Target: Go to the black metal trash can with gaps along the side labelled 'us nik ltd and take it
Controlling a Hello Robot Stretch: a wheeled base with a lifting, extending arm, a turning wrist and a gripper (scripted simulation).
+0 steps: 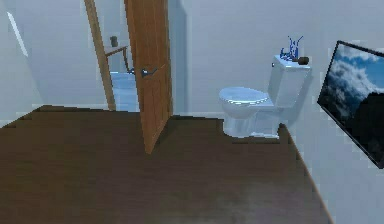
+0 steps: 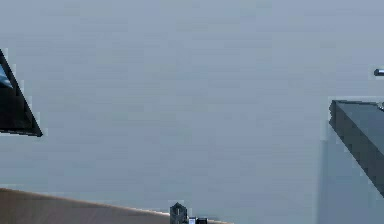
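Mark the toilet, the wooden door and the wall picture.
toilet [image 1: 246, 98], forward view, on the seat lid.
wooden door [image 1: 150, 60], forward view, middle of its face.
wall picture [image 1: 352, 90], forward view, on its cloudy image.

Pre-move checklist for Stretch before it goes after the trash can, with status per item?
1. Target located: not ok. Ahead are a toilet, a wooden door and a framed picture; nothing matches a black metal can.
2. Floor ahead: ok. The dark wood floor is bare up to the toilet and door.
3. Exit: ok. The door stands open, with a brighter room past it.
4. Arm-side clearance: cannot tell. There is a wall, and a dark-topped unit at the arm side view's right.
5. Jaws' load: cannot tell. They barely clear the arm side view's bottom edge.
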